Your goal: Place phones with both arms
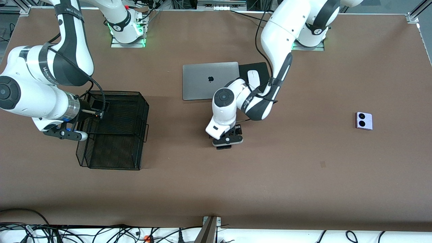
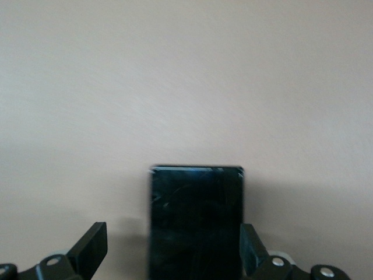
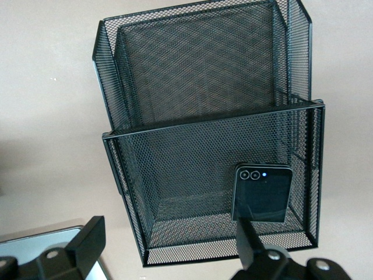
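The brown table [image 1: 303, 175] is mostly bare, with a grey closed laptop [image 1: 202, 81] in the upper middle of the front view. Beside it, a white mouse [image 1: 253, 78] sits on a black pad [image 1: 258, 67], partly hidden by the left arm's forearm. Toward the right arm's end stands a black mesh basket [image 1: 114, 135] with two compartments. The right gripper [image 1: 96, 113] hangs over it, pincer spread wide and holding nothing. In the right wrist view, the small black flip phone [image 3: 262, 192] sits inside one basket compartment. One finger [image 3: 245, 233] crosses its lower edge there, and I can't tell if they touch. Near the centre of the table, the left gripper [image 1: 225, 143] is low over the long slim black slab [image 2: 196, 221], which lies flat on the table. Its fingers are apart on either side of the slab, with a clear gap at one finger [image 2: 93, 239], so it isn't gripping. The lavender phone [image 1: 363, 120] lies alone, well apart from everything, toward the left arm's end, with its two black circles facing up. Loose cables run along the bottom edge of the front view, green lights glow at both arm bases along the top, and metal framing shows at the corners. In all I count three phones, two arms, one laptop, one mouse and one basket.
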